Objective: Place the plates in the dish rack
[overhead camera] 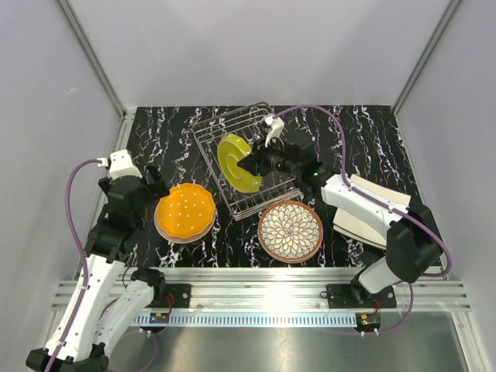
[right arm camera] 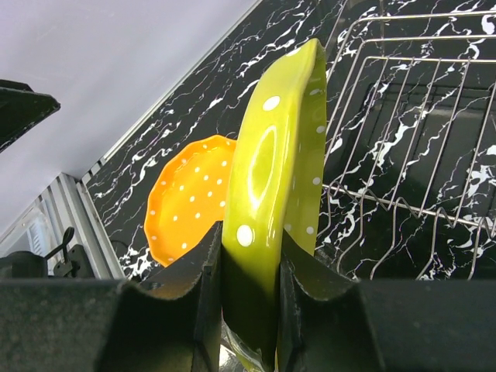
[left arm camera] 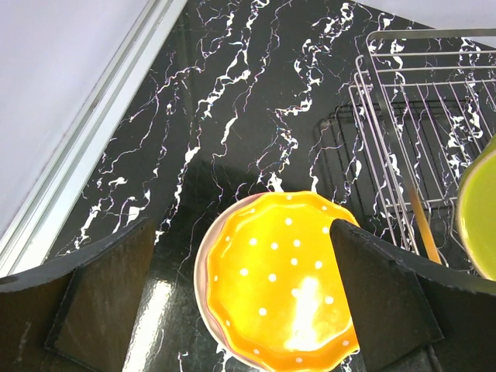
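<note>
A black marbled counter (overhead camera: 163, 132) under white walls (overhead camera: 232, 46). The right claw (right arm camera: 249, 256) pinches the lime-green plate (right arm camera: 283, 147) by its rim, on edge within the dish rack (overhead camera: 225, 124)'s outline. The left claw (left arm camera: 240, 287) hangs wide open above the orange plate (left arm camera: 271, 256). Glazed ware looks stiff, slick, breakable: rim grips suit.

Black marbled table (overhead camera: 372, 132) is carrying a wire dish rack (overhead camera: 213, 139) at twelve o'clock, orange-topped plate stack (overhead camera: 184, 211) at nine, petal-patterned plate (overhead camera: 290, 231) at six, cream plates (overhead camera: 356, 227) at three.
</note>
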### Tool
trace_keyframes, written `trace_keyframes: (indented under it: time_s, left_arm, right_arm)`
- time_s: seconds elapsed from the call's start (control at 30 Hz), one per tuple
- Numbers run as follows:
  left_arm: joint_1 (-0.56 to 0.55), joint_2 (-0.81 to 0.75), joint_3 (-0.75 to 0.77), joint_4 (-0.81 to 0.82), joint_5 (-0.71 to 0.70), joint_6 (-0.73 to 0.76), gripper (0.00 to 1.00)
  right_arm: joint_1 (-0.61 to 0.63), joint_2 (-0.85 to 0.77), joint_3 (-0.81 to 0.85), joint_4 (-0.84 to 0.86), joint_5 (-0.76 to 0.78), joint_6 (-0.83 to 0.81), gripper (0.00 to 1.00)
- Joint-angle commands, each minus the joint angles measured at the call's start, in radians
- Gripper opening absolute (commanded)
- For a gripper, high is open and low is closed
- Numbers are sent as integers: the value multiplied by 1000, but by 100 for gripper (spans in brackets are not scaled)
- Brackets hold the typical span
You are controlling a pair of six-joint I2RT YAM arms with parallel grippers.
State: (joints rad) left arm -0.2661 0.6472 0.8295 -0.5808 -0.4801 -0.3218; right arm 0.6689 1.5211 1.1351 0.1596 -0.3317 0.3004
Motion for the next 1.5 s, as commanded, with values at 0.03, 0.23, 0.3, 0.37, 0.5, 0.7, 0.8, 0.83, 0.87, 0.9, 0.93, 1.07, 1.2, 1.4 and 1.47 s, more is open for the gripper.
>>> trace_keyframes:
  time_s: [0.03, 0.23, 0.3, 0.37, 0.5, 0.7, 0.8, 0.83, 0.87, 0.9, 0.93, 1.07, 1.2, 1.4, 1.47]
  left_arm:
    - [1, -12, 14, 50, -14, 15, 99]
    - [1, -11, 13, 52, -5, 15, 99]
    - [1, -8, 14, 53, -2, 15, 99]
    - [1, -4, 13, 52, 5, 15, 99]
    - [1, 2, 14, 55, 12, 13, 99]
    - [1, 5, 14, 52, 12, 15, 99]
    - [1, 6, 13, 53, 8, 15, 99]
    - [1, 6, 13, 53, 8, 15, 99]
    - [1, 9, 14, 55, 8, 16, 99]
    - [1, 11, 14, 50, 8, 17, 99]
    - [1, 12, 14, 50, 8, 17, 99]
    - [1, 9, 14, 49, 8, 17, 99]
    - [1, 8, 13, 52, 9, 17, 99]
    - [1, 5, 11, 50, 17, 17, 99]
    - [1, 3, 11, 52, 18, 18, 99]
  right_arm:
    - [0, -24, 77, 141, -58, 20, 0]
    - [-2, -55, 156, 20, 49, -26, 0]
    - [0, -61, 167, 11, 56, -18, 0]
    - [0, -59, 181, 12, 45, -6, 0]
    - [-2, -42, 189, 35, 25, 43, 0]
    - [0, -12, 172, 92, -16, 97, 0]
    - [0, 5, 170, 115, -36, 121, 0]
    - [0, 8, 166, 124, -41, 126, 0]
    - [0, 14, 166, 130, -46, 132, 0]
    - [0, 14, 164, 141, -52, 143, 0]
    - [0, 16, 163, 144, -55, 146, 0]
    - [0, 25, 155, 156, -69, 160, 0]
    - [1, 43, 144, 179, -89, 189, 0]
    - [1, 76, 141, 195, -93, 201, 0]
    - [1, 83, 138, 190, -92, 195, 0]
